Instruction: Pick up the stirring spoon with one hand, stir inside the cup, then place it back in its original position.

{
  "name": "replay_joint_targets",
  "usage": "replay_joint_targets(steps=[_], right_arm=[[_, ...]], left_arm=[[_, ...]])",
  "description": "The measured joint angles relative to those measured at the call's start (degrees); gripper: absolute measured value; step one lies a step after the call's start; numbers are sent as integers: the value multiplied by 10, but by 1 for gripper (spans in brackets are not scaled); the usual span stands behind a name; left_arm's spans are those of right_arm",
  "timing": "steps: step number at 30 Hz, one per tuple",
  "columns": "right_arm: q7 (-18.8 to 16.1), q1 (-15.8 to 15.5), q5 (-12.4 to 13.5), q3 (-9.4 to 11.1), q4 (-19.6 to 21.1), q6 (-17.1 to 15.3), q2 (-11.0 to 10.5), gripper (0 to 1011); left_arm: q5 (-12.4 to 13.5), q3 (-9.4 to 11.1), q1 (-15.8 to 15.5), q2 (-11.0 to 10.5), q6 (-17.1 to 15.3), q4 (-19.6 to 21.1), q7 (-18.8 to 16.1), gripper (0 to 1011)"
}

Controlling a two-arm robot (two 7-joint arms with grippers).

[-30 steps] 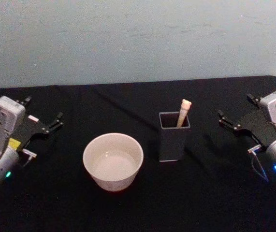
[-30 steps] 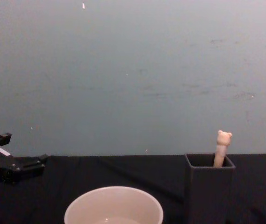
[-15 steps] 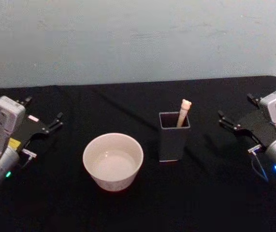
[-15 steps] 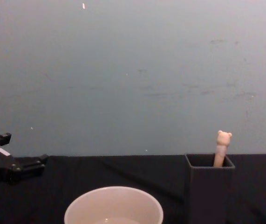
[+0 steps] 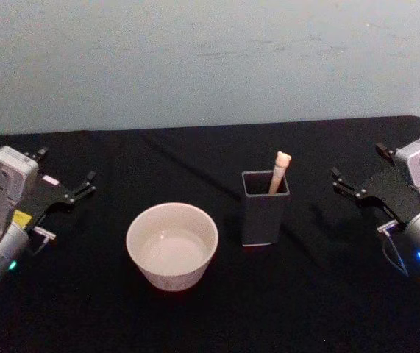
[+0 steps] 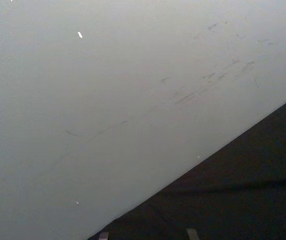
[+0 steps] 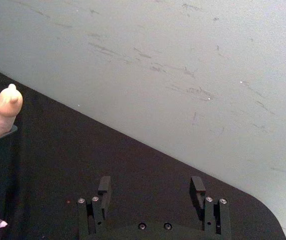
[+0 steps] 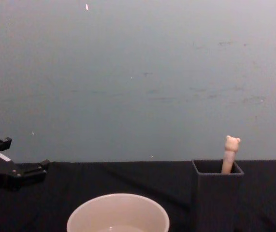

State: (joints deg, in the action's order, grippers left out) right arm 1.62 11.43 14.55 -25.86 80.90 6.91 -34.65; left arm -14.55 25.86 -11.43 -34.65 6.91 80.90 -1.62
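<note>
Watch the dark holder (image 5: 264, 220) first: it is tall and narrow, so if you drag the stirring spoon (image 5: 279, 170) out at an angle, I'd expect it to tip onto the counter (image 5: 84, 309). The slim handle could also slip in a shallow pinch. The spoon stands in that holder, leaning on its far rim, with the bear head above it (stem and bowl are hidden). The cup (image 5: 131, 237), to the holder's left, seems to hold a little clear liquid, so a hard stir may slosh it. The right gripper (image 5: 358, 162) and left gripper (image 5: 68, 165) hover at the sides, fingers apart.
</note>
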Motion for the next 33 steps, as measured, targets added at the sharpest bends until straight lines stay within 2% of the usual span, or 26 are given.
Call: replay_joint_targets(steps=[8, 14, 21, 29, 33], right_arm=[[-19, -7, 5, 16, 9, -9, -2, 1002], [-58, -28, 41, 39, 42, -31, -18, 1002], [-112, -67, 86, 63, 95, -52, -44, 1002], [-161, -101, 112, 77, 138, -53, -60, 1002], [-179, -107, 114, 78, 145, -49, -61, 1002]], left_arm=[[0, 0, 0, 0, 0, 0, 0, 1002], [0, 0, 0, 0, 0, 0, 0, 1001], [0, 0, 0, 0, 0, 0, 0, 1001], [0, 0, 0, 0, 0, 0, 0, 1001], [0, 0, 0, 0, 0, 0, 0, 1001]])
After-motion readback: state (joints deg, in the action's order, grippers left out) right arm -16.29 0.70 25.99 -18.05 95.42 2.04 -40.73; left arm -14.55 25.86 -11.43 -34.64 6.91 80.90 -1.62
